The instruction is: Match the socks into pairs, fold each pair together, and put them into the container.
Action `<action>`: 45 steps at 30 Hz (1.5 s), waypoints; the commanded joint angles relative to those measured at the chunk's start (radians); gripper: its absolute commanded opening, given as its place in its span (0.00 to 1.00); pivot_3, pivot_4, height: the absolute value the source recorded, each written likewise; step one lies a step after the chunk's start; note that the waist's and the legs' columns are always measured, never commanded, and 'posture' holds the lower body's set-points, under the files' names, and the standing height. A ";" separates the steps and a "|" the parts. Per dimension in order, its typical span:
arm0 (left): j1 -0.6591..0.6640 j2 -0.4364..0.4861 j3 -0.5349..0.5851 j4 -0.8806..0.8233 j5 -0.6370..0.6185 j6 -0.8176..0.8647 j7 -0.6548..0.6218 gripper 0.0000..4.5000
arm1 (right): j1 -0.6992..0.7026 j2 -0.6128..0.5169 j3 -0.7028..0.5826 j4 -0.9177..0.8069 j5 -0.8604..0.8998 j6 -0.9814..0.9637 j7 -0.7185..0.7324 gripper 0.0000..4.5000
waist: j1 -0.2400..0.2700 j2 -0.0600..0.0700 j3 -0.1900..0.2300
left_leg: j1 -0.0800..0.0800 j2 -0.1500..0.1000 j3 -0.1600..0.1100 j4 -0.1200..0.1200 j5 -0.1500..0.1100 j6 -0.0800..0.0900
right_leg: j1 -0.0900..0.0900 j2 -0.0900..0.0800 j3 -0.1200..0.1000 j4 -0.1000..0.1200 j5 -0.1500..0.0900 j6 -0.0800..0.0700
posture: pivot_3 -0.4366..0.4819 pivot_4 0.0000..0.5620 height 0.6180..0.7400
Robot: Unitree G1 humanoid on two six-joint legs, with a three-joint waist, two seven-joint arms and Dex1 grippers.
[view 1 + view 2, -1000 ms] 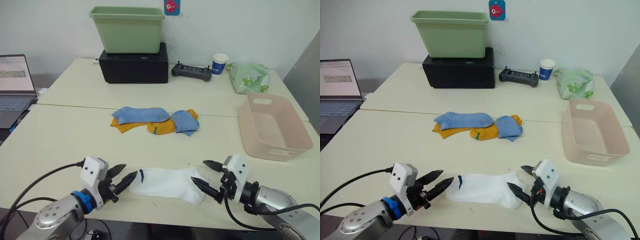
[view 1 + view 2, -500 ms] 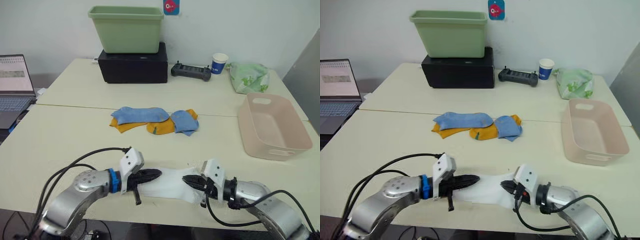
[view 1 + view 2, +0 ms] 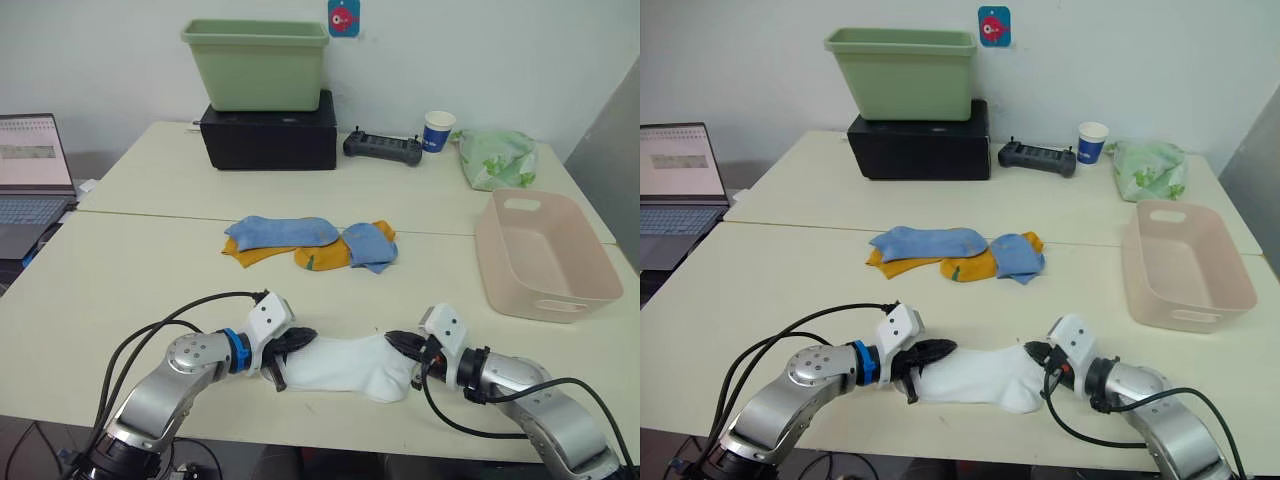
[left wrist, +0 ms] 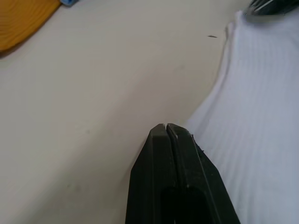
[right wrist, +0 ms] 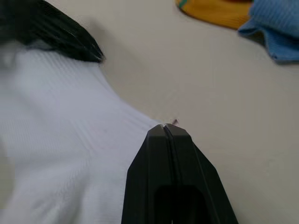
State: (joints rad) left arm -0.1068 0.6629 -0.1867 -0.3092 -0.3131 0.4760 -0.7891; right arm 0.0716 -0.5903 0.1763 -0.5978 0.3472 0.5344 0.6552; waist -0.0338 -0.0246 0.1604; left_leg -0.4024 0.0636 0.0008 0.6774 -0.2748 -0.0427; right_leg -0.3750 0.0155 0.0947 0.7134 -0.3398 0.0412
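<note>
Left eye view: white socks (image 3: pixel 350 366), near table edge, forward of the blue and orange socks (image 3: pixel 310 242) and left of the pink container (image 3: pixel 545 255). Left gripper (image 3: pixel 287 350) pinches the toe end, right gripper (image 3: pixel 405 348) the cuff end, each pair of fingers pressed together on the fabric edge. Risk: shallow edge grips may catch one layer only, separating the pair or slipping during folding.

Pale tables (image 3: pixel 130 270), white wall (image 3: pixel 520 50), laptop (image 3: pixel 30 170) at left
</note>
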 commanded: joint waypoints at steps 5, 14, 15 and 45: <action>-0.032 0.122 -0.034 -0.198 -0.097 0.054 -0.216 0.00 | -0.025 -0.080 0.081 -0.087 0.020 0.011 0.118 0.01 | 0.000 0.000 0.001 | 0.000 0.000 0.000 0.000 0.000 0.000 | 0.000 0.000 0.000 0.000 -0.001 -0.001 | 0.48 0.27 0.64; -0.015 0.094 -0.090 -0.025 0.062 0.105 -0.083 0.00 | 0.031 -0.141 0.124 0.005 -0.083 0.013 0.104 0.01 | 0.003 -0.002 0.001 | 0.001 0.000 0.000 0.000 0.000 0.000 | 0.001 0.000 -0.001 0.000 -0.001 -0.001 | 0.48 0.27 0.64; -0.011 0.098 -0.094 -0.019 0.068 0.106 -0.086 0.00 | 0.045 -0.153 0.116 0.008 -0.084 0.009 0.107 0.01 | 0.004 -0.001 0.001 | 0.001 0.000 0.000 0.000 0.000 0.001 | 0.001 0.000 -0.001 -0.001 -0.001 -0.001 | 0.48 0.27 0.64; -0.007 0.001 -0.105 0.089 0.102 -0.110 -0.156 0.00 | 0.252 0.031 -0.080 -0.015 0.023 -0.039 -0.086 0.75 | 0.004 0.000 -0.001 | 0.002 0.000 0.001 -0.001 -0.001 0.001 | 0.002 0.000 0.000 -0.001 -0.001 -0.001 | 0.48 0.27 0.64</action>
State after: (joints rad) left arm -0.1329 0.6534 -0.2771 -0.2421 -0.2432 0.3584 -0.9499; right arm 0.3258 -0.5656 0.0908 -0.6119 0.3999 0.5282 0.5802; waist -0.0299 -0.0250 0.1596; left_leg -0.3999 0.0635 0.0015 0.6768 -0.2754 -0.0419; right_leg -0.3725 0.0151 0.0950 0.7124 -0.3409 0.0401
